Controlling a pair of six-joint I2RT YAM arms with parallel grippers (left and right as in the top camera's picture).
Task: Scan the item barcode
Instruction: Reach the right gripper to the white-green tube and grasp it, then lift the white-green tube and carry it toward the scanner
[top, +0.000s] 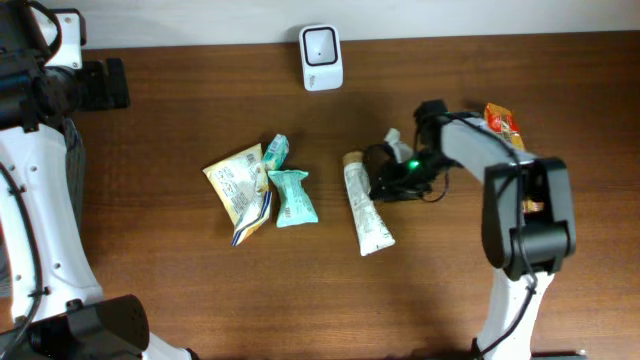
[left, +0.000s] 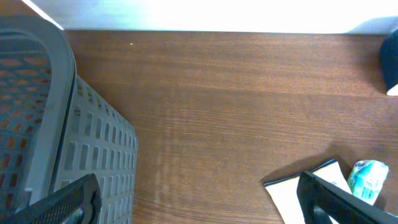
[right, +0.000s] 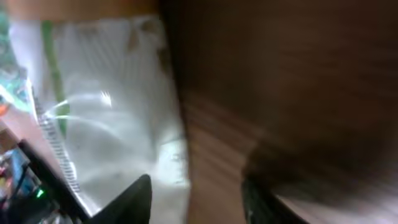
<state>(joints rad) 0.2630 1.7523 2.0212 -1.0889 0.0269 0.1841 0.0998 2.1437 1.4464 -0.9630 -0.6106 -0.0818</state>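
Note:
Several packaged items lie mid-table: a white tube (top: 366, 212), a yellow-white pouch (top: 240, 185) and two teal packets (top: 292, 197). A white scanner box (top: 320, 57) stands at the back edge. My right gripper (top: 388, 183) is low at the tube's right side, near its capped end. The right wrist view is blurred: the white tube (right: 106, 106) fills the left, and the right gripper (right: 196, 186) has its jaws apart over bare wood, one fingertip (right: 134, 199) at the tube's edge. My left gripper (left: 199, 202) hangs wide open at the far left, holding nothing.
A grey mesh basket (left: 56, 124) sits under the left arm at the table's left end. An orange packet (top: 500, 121) lies behind the right arm. The pouch (left: 292, 196) and a teal packet (left: 368, 180) show at the bottom right of the left wrist view.

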